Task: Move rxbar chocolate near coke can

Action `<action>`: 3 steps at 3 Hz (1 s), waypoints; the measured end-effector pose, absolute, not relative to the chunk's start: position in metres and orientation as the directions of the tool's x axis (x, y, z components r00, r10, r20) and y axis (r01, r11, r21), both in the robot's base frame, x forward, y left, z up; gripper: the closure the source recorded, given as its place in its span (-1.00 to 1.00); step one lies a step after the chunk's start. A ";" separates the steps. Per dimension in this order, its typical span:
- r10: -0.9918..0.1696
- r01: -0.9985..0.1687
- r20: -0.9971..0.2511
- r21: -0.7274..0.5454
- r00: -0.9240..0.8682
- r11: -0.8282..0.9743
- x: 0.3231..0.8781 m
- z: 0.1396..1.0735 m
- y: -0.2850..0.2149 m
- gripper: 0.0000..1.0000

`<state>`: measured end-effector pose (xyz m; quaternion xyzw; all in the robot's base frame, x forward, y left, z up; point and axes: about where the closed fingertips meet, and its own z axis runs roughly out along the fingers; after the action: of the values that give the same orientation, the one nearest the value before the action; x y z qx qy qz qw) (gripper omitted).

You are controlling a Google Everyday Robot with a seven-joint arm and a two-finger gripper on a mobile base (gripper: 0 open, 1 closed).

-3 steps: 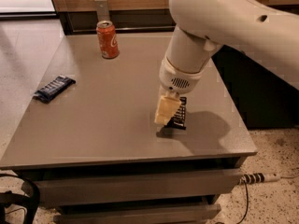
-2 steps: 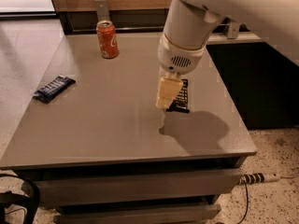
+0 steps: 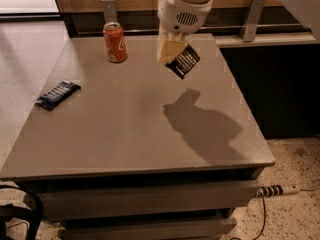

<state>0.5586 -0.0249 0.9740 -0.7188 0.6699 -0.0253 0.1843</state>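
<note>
The coke can (image 3: 115, 42) is red with white script and a silver top; it stands upright at the far left of the grey table (image 3: 100, 134). My gripper (image 3: 172, 54) hangs from the white arm above the far middle of the table, to the right of the can. It is shut on the rxbar chocolate (image 3: 183, 61), a black wrapper with white lettering, which it holds tilted in the air, well above the tabletop. Its shadow falls on the table's right half.
A dark blue wrapper with white print (image 3: 58, 94) lies near the table's left edge. Metal brackets (image 3: 109, 9) and a wooden wall stand behind the table. A power strip (image 3: 277, 189) and cables lie on the floor at the right.
The gripper has lifted the rxbar chocolate off the table's right side and carried it up and toward the far edge, closer to the coke can.
</note>
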 end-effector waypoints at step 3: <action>-0.965 -0.939 -0.227 -0.339 0.132 -0.049 0.567 0.990 -0.018 0.63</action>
<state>0.5669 -0.0180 0.9905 -0.7236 0.6579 -0.0307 0.2063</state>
